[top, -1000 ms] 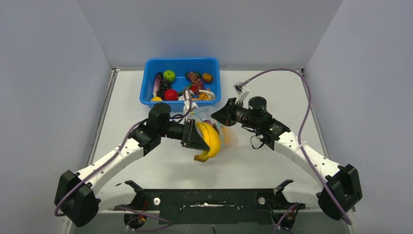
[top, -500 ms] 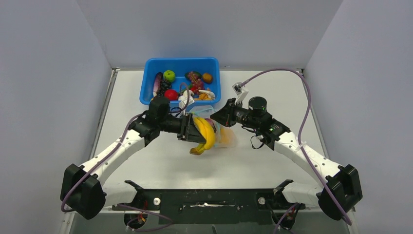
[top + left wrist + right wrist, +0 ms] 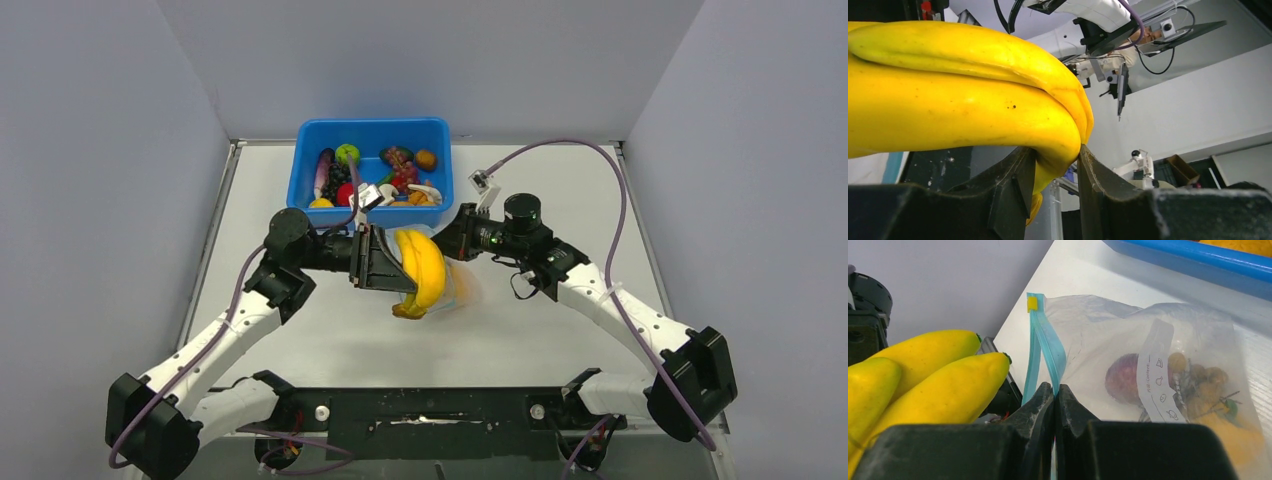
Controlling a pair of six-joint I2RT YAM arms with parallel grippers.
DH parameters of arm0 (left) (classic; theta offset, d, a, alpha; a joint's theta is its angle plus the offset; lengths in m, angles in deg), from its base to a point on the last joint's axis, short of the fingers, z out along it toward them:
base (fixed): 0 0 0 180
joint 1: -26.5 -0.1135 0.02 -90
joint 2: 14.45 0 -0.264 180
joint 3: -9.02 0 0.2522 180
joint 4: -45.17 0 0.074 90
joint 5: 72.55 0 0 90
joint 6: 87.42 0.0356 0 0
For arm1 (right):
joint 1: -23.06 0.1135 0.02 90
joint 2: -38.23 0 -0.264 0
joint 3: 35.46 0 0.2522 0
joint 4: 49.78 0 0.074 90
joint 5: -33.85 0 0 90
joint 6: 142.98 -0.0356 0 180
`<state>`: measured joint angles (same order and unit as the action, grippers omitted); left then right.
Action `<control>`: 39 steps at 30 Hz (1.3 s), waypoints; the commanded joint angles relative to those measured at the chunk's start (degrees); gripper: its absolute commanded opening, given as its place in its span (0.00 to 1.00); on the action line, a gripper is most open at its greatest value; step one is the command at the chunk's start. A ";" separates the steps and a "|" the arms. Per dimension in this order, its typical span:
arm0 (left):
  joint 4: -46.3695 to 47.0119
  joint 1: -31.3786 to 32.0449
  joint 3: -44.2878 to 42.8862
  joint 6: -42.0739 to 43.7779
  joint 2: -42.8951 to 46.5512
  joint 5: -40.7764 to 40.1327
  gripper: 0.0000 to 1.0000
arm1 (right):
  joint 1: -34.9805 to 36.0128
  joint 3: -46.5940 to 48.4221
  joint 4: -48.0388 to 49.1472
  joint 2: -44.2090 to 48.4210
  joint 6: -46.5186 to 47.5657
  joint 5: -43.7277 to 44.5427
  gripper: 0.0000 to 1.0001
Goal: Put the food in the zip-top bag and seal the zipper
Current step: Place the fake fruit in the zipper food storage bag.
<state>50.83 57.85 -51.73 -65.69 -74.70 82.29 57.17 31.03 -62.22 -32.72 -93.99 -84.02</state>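
Left tool is clamped on the banana bunch, its two fingers squeezing the narrow stem end, as the left wrist view shows, with the fat yellow bodies filling the frame above them. The bunch hangs in the air over the middle of the bench, its stem end pointing toward the near edge. Right tool faces it from the other side, fingers pressed together on the teal zipper of the clear bag; from the pinch two teal bands run up side by side to a small yellow tab at the strip's end. The banana tips sit just beside that strip, on its outer side, not inside the bag. The bag trails away from the right tool toward the bench, and holds a round purple piece, a darker cluster and something orange behind a white label. Whether the bag's bottom rests on the bench cannot be told. Behind both tools, the blue tub of other toy fruits stands at the far edge by the back wall, close to the left arm's wrist. Bare bench lies to the right of the right arm and along the near side; grey walls close in left and right.
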 commanded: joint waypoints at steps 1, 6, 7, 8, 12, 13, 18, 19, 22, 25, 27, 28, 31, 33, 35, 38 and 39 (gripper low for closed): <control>13.19 0.11 0.84 -11.60 0.67 -0.84 0.03 | -0.14 2.67 3.84 0.71 -1.92 -1.72 0.00; -1.82 0.10 -2.35 1.76 1.70 -9.58 0.03 | -0.40 1.92 5.12 0.76 -3.82 -1.83 0.00; -9.30 0.07 -4.56 6.48 1.77 -13.46 0.03 | -0.48 2.18 5.05 0.59 -4.52 -1.98 0.00; -13.94 0.17 -5.58 8.14 1.68 -16.93 0.03 | -0.63 2.54 4.62 0.50 -5.42 -1.89 0.00; -13.35 1.06 -3.96 -1.60 3.23 -23.45 0.03 | -1.53 3.54 2.80 0.76 -9.85 0.84 0.00; -13.87 1.29 -3.55 -3.75 4.73 -27.09 0.03 | -1.65 3.38 3.38 0.85 -10.97 1.33 0.00; -23.74 1.96 -3.66 -3.92 8.55 -41.52 0.03 | -1.72 2.40 5.98 0.56 -13.53 2.26 0.00; -22.42 1.99 -2.69 -5.23 8.48 -40.81 0.03 | -1.70 1.99 6.35 0.50 -13.95 2.62 0.00; -13.28 3.05 0.83 -11.41 8.10 -37.05 0.03 | -1.68 1.43 6.26 0.34 -13.99 3.64 0.00; -8.04 4.97 0.99 -14.41 8.17 -35.10 0.02 | -1.68 2.03 4.84 -0.19 -13.01 5.07 0.00; -6.02 6.45 -0.08 -15.57 8.25 -34.70 0.02 | -1.68 2.23 4.70 -0.53 -12.81 5.46 0.00; -4.84 7.34 -0.43 -16.32 8.21 -34.74 0.02 | -1.71 2.33 4.57 -0.81 -12.70 5.77 0.00; 1.41 9.93 0.08 -20.24 7.81 -34.34 0.02 | -1.72 2.42 4.44 -1.23 -12.69 6.25 0.00; 5.03 11.68 1.23 -22.64 7.46 -34.67 0.02 | -1.72 2.33 4.48 -1.61 -12.73 6.60 0.00; 6.94 13.54 2.29 -23.56 7.25 -35.53 0.02 | -1.72 2.21 4.49 -1.85 -12.98 6.94 0.00; 9.84 15.49 4.09 -25.20 7.04 -36.25 0.02 | -1.69 1.96 4.81 -2.07 -13.36 7.39 0.00; 11.38 16.04 4.90 -25.88 6.84 -36.49 0.02 | -1.69 1.94 4.86 -2.14 -13.43 7.65 0.00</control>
<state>51.09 71.88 -48.71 -87.48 -67.57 46.77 55.66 31.36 -60.60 -34.84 -106.87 -78.06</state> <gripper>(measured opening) 0.313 0.031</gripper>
